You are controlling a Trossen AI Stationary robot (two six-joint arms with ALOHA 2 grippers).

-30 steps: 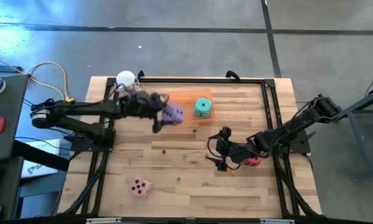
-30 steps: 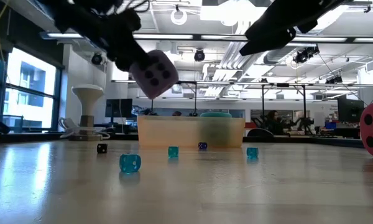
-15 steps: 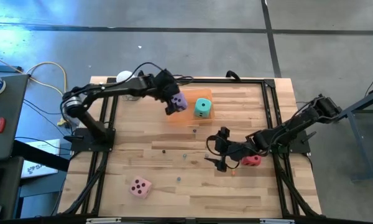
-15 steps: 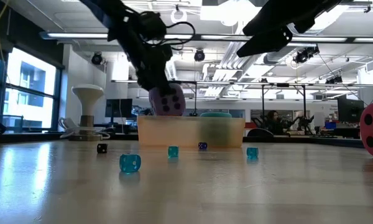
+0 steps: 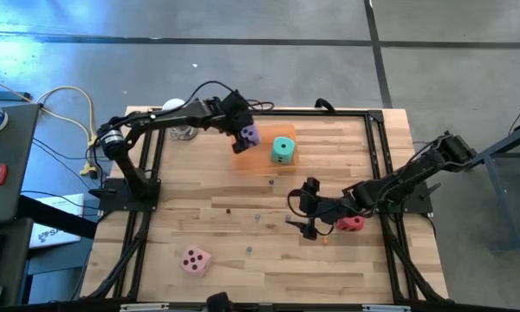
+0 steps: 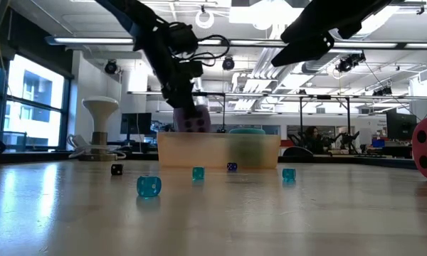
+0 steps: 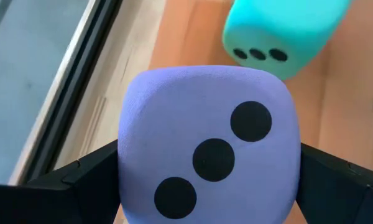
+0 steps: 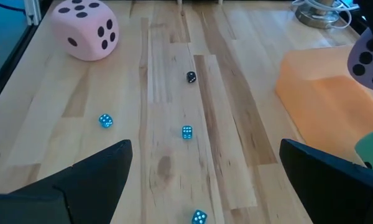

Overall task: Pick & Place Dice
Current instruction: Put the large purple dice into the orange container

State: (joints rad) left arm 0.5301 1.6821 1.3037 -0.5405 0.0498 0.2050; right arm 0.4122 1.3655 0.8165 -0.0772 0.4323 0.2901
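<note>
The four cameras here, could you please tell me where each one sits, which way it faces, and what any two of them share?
High view: above the table, looking straight down; shows both arms, the left gripper holding the purple die over the orange tray.
Low view: at table height, looking level into the room; both arms enter from above.
Left wrist view: on the left wrist, facing the purple die between its fingers.
Right wrist view: on the right wrist, facing across the table; its open fingers show.
Shared: high and right wrist views both show the pink die.
</note>
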